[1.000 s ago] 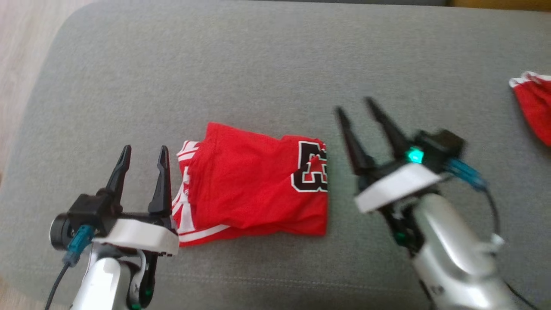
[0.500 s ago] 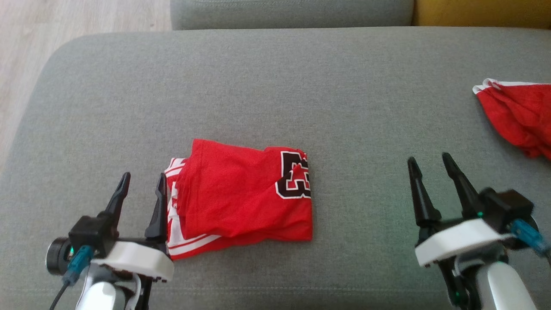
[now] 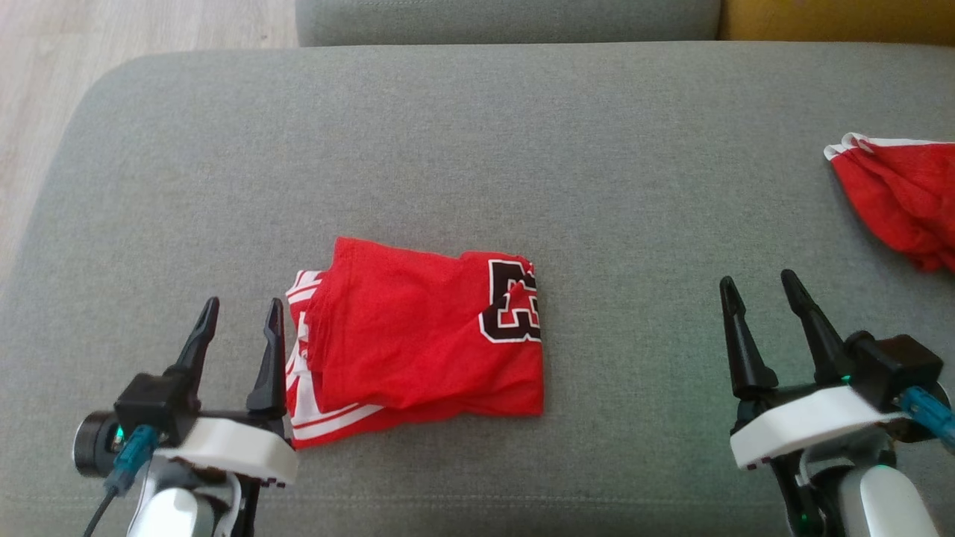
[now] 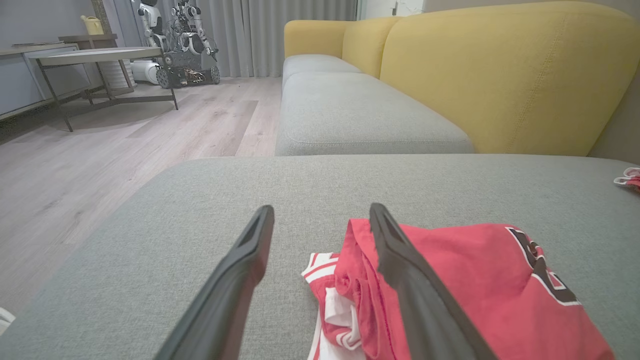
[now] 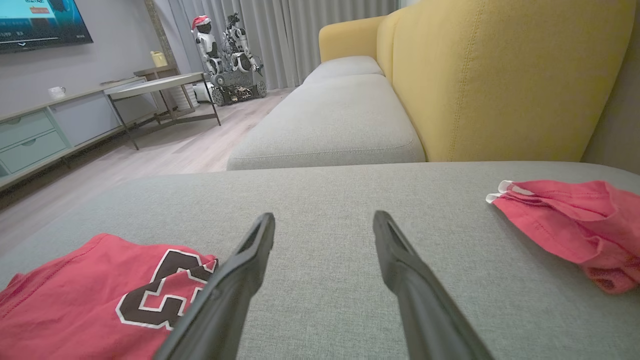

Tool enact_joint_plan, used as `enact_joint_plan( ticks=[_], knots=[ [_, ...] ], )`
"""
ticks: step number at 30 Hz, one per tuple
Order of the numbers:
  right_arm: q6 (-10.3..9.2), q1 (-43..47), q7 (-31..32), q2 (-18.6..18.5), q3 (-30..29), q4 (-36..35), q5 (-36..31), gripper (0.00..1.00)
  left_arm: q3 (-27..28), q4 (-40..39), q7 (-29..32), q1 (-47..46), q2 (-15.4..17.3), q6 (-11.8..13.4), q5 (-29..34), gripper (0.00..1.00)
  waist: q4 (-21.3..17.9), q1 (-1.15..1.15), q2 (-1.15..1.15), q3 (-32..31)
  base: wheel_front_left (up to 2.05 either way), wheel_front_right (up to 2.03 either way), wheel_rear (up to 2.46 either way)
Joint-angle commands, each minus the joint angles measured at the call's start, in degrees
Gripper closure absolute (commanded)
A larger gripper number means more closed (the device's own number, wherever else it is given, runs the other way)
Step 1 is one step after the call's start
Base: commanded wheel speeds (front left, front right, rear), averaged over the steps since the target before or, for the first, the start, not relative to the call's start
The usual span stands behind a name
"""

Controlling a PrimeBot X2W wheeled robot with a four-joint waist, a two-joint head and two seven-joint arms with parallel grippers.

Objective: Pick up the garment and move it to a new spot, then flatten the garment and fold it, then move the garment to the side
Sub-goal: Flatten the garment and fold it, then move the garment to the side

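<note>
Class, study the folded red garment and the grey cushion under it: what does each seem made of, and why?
The folded red garment looks like thin jersey knit, possibly synthetic, matt: soft creases, limp layered edges. The grey cushion looks like woven upholstery fabric, matt: fine speckled weave, a stitched seam.

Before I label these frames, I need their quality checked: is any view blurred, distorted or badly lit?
Head view: evenly lit, slightly soft, number on the folded garment legible. Left wrist view: sharp, wide-angle stretch, left end effector looms large. Right wrist view: dim room behind, bright screen top left.
</note>
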Motion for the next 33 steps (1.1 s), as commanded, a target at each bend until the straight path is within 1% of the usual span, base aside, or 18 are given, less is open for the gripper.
enact_joint_plan(
  ticks=[1,5,10,14,20,23,27,28,29,30,33],
  knots=[
    [0.37,-1.2,0.2,-0.1,1.2,-2.2,-0.7,0.00,1.8,-1.9,0.0,-2.7,1.3,0.4,0.3,0.00,0.1,0.00,0.00,0.0,0.00,0.00,0.00],
    [0.37,-2.1,0.5,-0.1,1.6,-1.5,-0.5,0.00,1.3,-2.0,-0.2,-3.2,1.1,0.3,0.2,0.00,0.9,0.00,0.00,0.7,0.00,0.00,0.00],
    [0.37,-5.9,1.7,-0.1,4.6,2.3,-0.5,0.00,0.3,-2.4,-0.8,-5.7,0.6,-0.6,0.3,0.00,3.3,0.00,0.00,3.4,0.00,0.00,0.00],
    [0.37,-9.6,2.1,-0.1,9.2,7.9,0.2,0.00,-0.4,-1.9,-1.5,-7.6,0.3,-1.4,0.4,0.00,5.6,0.00,0.00,5.5,0.00,0.00,0.00],
    [0.37,-13.5,2.5,-0.1,15.0,19.0,3.1,0.00,-1.1,-0.8,-2.3,-10.0,-0.7,-2.0,0.4,0.00,8.5,0.00,0.00,7.8,0.00,0.00,0.00],
    [0.37,-14.7,3.7,-0.1,16.7,23.9,4.7,0.00,-1.2,-0.3,-2.6,-10.6,-1.2,-2.2,0.4,0.00,9.2,0.00,0.00,8.3,0.00,0.00,0.00],
    [0.37,-16.3,4.5,-0.1,19.1,27.5,6.2,0.00,-0.9,0.1,-2.8,-10.8,-1.5,-2.3,0.5,0.00,9.2,0.00,0.00,8.8,0.00,0.00,0.00],
    [0.37,-16.7,4.8,-0.1,19.8,28.1,6.5,0.53,-0.8,0.2,-2.8,-10.8,-1.5,-2.3,0.5,0.00,9.1,0.00,0.00,8.8,0.00,0.00,0.00],
    [0.37,-17.0,5.0,-0.1,20.3,28.6,6.7,0.89,-0.7,0.3,-2.8,-10.8,-1.6,-2.4,0.5,0.00,8.9,0.00,0.00,8.8,0.00,0.00,0.00],
    [0.37,-17.3,5.1,-0.1,20.7,28.9,7.0,1.00,-0.6,0.4,-2.8,-10.8,-1.6,-2.4,0.5,0.00,8.8,0.00,0.00,8.7,0.00,0.00,0.00],
    [0.37,-18.2,5.2,-0.1,21.6,29.1,7.2,1.00,-0.3,0.4,-2.8,-10.8,-1.5,-2.5,0.7,0.00,7.8,0.00,0.00,8.5,0.00,0.00,0.00]
  ],
)
